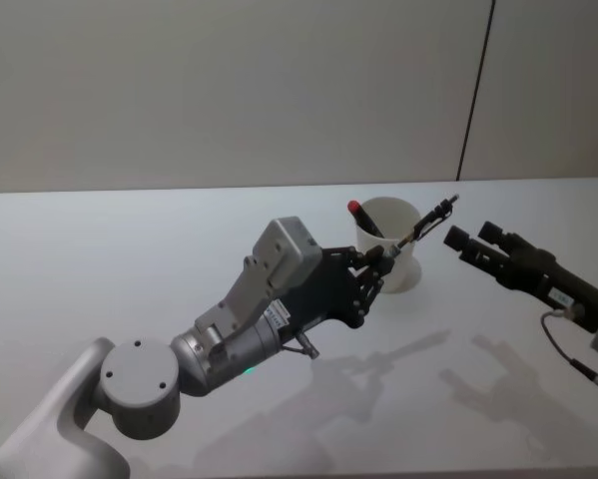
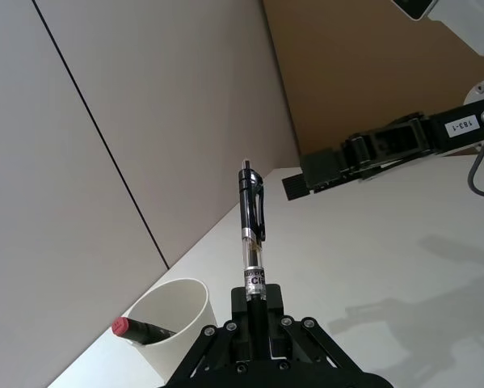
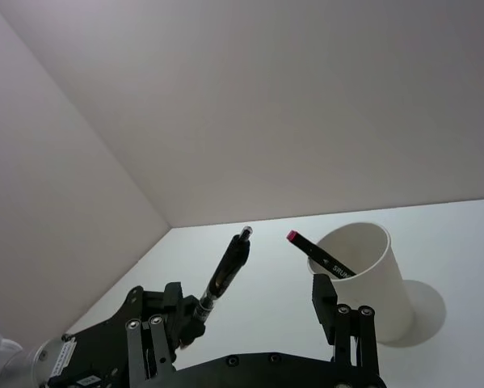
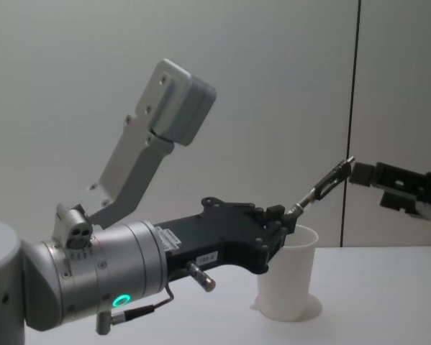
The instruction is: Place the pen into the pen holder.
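The left gripper (image 1: 376, 267) sits just beside the cup (image 1: 388, 242), on the cup's near-left side, with its fingers closed tight on the lower end of the pen (image 1: 423, 225). The pen is not in the cup yet. It slants up and away from the gripper, crossing above the near part of the cup's rim, its clip end ending up beyond the cup's right side, higher than the rim. In the chest view the pen (image 4: 321, 186) rises at a steep diagonal from the left gripper (image 4: 280, 218), which sits level with the rim of the cup (image 4: 286, 272).

So the relation that matters: the cup's mouth lies just ahead of and slightly below the gripped end, while the pen's long axis points across and upward, not down into the opening. As I judge it, the pen would need tipping closer to upright over the mouth before being let go.

Inside the cup leans a red-capped marker (image 1: 363, 217), resting against the far-left part of the rim, so some room is taken.

To the right of the cup, and apart from it, the right gripper (image 1: 470, 240) hovers with its fingers parted and nothing between them, close to the pen's clip end.
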